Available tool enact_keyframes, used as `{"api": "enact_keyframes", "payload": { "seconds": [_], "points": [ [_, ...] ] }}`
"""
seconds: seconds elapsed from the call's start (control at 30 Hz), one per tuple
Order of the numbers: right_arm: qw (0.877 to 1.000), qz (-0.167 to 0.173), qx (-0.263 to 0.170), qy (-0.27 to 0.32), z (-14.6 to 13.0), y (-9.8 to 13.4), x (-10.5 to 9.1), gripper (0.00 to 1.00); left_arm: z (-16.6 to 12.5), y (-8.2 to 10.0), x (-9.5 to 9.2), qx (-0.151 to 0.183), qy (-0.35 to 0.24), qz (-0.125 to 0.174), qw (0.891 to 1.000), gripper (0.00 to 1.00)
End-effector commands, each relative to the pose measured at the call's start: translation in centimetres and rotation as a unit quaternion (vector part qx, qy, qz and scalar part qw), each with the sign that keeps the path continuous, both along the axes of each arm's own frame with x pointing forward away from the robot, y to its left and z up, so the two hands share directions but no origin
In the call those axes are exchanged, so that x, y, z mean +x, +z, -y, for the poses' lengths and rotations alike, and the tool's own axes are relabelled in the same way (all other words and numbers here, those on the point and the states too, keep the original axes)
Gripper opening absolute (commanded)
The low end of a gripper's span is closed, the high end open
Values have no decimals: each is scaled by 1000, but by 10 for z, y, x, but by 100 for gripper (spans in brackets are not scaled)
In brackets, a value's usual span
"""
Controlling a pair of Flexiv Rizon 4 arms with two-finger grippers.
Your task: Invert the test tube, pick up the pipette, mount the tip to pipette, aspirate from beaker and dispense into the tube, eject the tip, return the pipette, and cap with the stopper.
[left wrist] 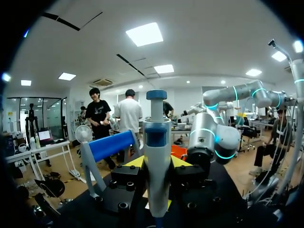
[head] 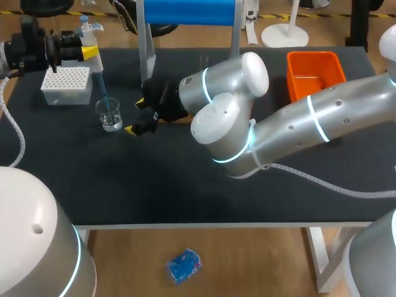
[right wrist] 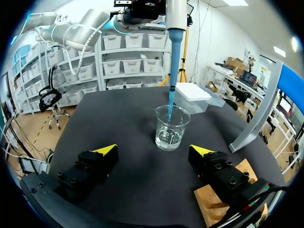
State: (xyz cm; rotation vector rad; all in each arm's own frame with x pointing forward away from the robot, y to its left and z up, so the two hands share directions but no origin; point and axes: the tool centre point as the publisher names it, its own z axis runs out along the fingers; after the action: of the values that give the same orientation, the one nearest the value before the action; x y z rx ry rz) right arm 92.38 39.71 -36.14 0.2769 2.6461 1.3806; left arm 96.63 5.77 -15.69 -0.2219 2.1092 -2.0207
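The left gripper (left wrist: 157, 163) pinches the pipette (left wrist: 156, 137), its mounted blue tip (right wrist: 170, 71) lowered into the beaker (right wrist: 170, 129), so drawing up seems under way, while the right gripper (right wrist: 153, 151) hangs spread near the beaker; dispensing, ejecting, returning and capping remain.

Left claw (head: 91, 53) clamped tight, right claw (right wrist: 156, 152) spread wide.

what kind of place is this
Probably a robotics lab bench set up for liquid handling. On the black table, the left end effector holds a pipette with its blue tip down in a glass beaker, a white tip rack stands beside, and the right end effector hangs open nearby.
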Motion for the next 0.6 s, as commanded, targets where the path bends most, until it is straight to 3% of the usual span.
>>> {"api": "enact_keyframes", "payload": {
  "seconds": [0.03, 0.6],
  "points": [
    [1000, 1, 3, -1, 0, -3, 0, 100, -2, -7, 7, -3, -4, 1, 1000, 0],
    [1000, 1, 3, -1, 0, -3, 0, 100, -4, -27, 16, -4, 0, -15, 1000, 0]
  ]
}}
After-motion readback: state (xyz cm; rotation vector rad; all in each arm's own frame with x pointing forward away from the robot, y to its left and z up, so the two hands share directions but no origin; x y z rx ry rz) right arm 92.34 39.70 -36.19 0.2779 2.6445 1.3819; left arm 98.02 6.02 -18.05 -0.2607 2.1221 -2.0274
